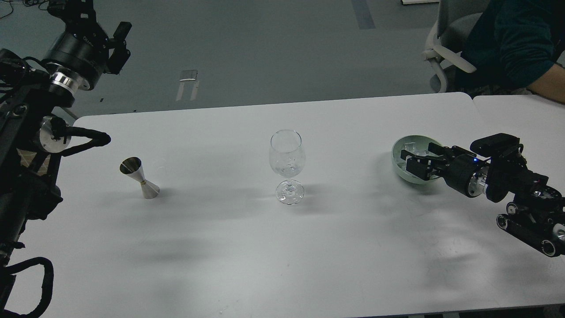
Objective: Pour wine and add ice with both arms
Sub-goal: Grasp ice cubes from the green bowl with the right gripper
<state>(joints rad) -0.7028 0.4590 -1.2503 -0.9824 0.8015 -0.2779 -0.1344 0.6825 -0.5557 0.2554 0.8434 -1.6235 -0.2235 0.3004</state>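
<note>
A clear wine glass (287,155) stands upright at the table's middle. A pale green bowl (397,150) at the right holds clear ice cubes (412,148), mostly hidden by my right gripper (415,162). That gripper reaches in from the right, its two fingers spread, low over the bowl's near side. A steel jigger (140,177) stands at the left. My left gripper (119,42) is raised high at the far left, beyond the table's edge and far from the jigger. Its fingers cannot be told apart.
The white table (282,247) has a seam to a second table at the far right (521,110). A seated person on a chair (499,48) is behind the table's far right corner. My left arm's cables (84,137) hang over the table's left edge.
</note>
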